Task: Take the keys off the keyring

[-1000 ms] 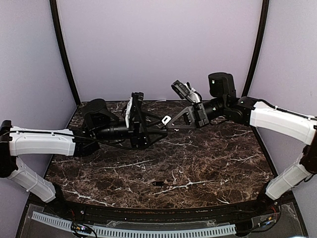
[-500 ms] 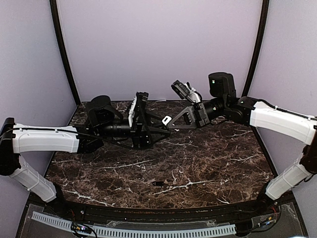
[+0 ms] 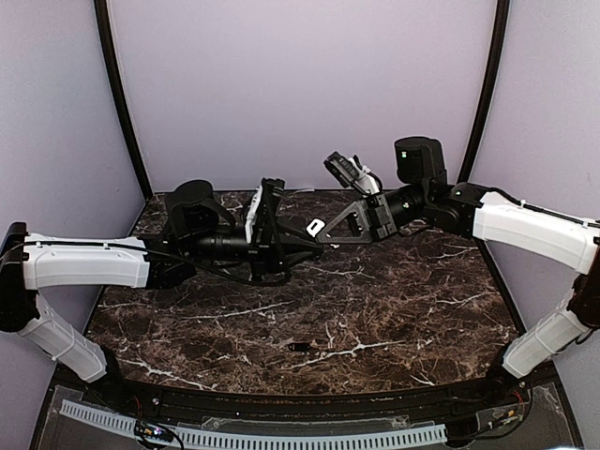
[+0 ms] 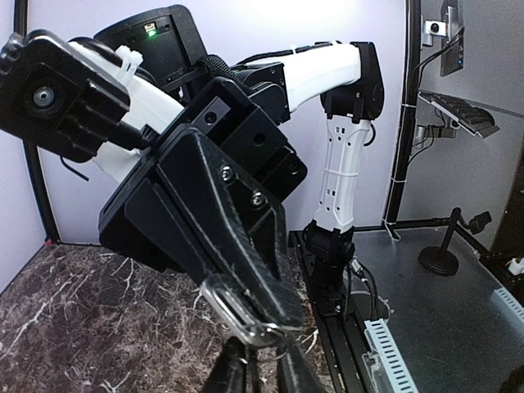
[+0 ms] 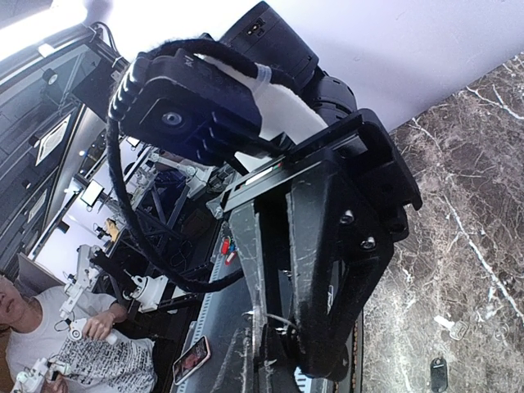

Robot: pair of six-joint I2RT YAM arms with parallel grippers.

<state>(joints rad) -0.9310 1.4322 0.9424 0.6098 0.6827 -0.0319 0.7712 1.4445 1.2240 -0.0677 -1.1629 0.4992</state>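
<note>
Above the table [image 3: 422, 309], toward 12 o'clock, your right gripper [image 3: 319, 230] is clamped on the keyring [image 4: 246, 315]. Your left gripper [image 3: 307, 241] meets it from 9 o'clock, fingers nearly together; whether they grip anything is unclear. One key [image 3: 302, 347] lies on the marble at 6 o'clock.

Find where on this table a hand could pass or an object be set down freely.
Bare marble: front-right, between the loose key and the right arm's base; front-left, between that key and the left arm. Crowded: the far middle, where the left claw and right claw meet above the table.
</note>
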